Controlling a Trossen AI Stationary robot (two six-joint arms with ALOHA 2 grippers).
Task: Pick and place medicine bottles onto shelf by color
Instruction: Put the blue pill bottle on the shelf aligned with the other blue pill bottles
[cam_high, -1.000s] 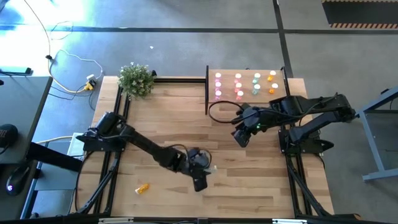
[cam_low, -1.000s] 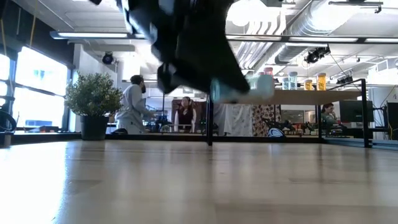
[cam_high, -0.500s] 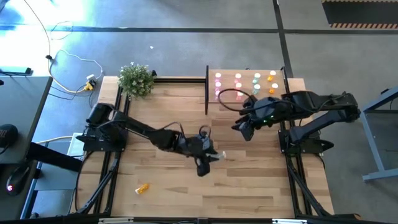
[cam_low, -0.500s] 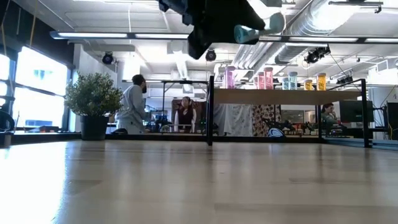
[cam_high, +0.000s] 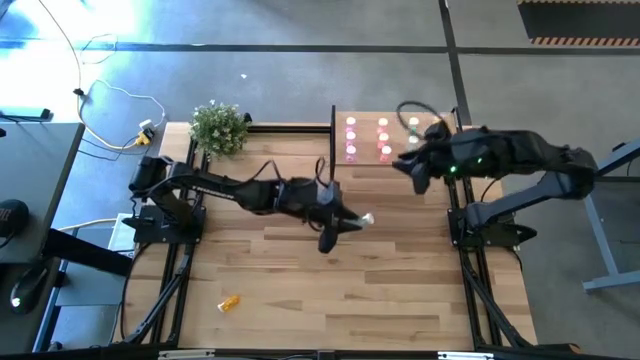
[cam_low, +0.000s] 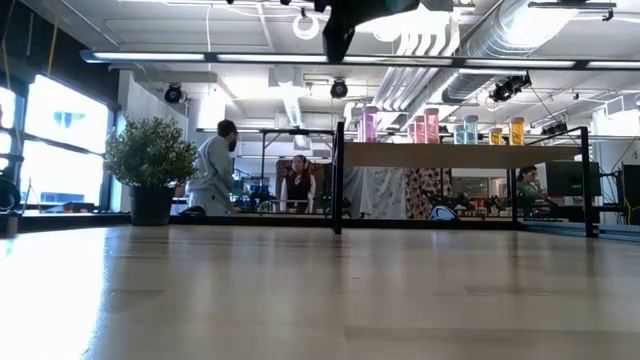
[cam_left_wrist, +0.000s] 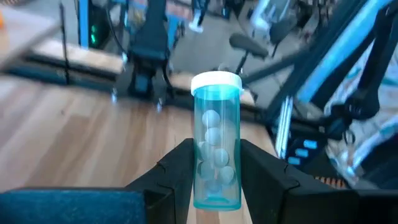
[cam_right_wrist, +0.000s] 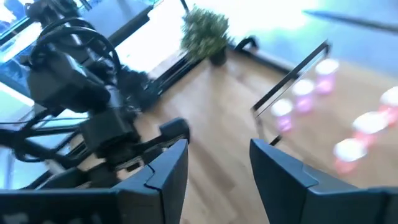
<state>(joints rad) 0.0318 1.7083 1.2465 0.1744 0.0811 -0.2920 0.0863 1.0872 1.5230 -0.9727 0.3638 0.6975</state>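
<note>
My left gripper (cam_high: 338, 222) hangs over the table's middle, shut on a pale green medicine bottle (cam_left_wrist: 216, 143) with a white cap (cam_high: 367, 218). My right gripper (cam_high: 412, 170) hovers above the shelf (cam_high: 365, 172) at the far right, open (cam_right_wrist: 217, 162), with nothing between its fingers. Pink bottles (cam_high: 351, 126) and a green one (cam_high: 413, 124) stand upright on the shelf. One orange bottle (cam_high: 230, 301) lies on its side on the table near the front left. My left gripper pinches the bottle's lower body (cam_left_wrist: 214, 180) between its two fingers (cam_left_wrist: 180, 168). The fingers come nearly level from the table's left and lie along the bottle. The capped end sticks out past the fingertips toward the table's right. The bottle is lifted clear of the table.
A potted plant (cam_high: 218, 127) stands at the far left corner. The shelf's dark upright panel (cam_high: 332, 145) faces the table's middle. Bare tabletop (cam_high: 400, 270) lies in front of the shelf. People stand in the room behind the table (cam_low: 215, 165).
My left gripper has risen and gone toward the far edge and the shelf, carrying the bottle, which stays clear of the table with its cap now pointing right. My right gripper has risen and drawn back toward the far right, over the shelf.
</note>
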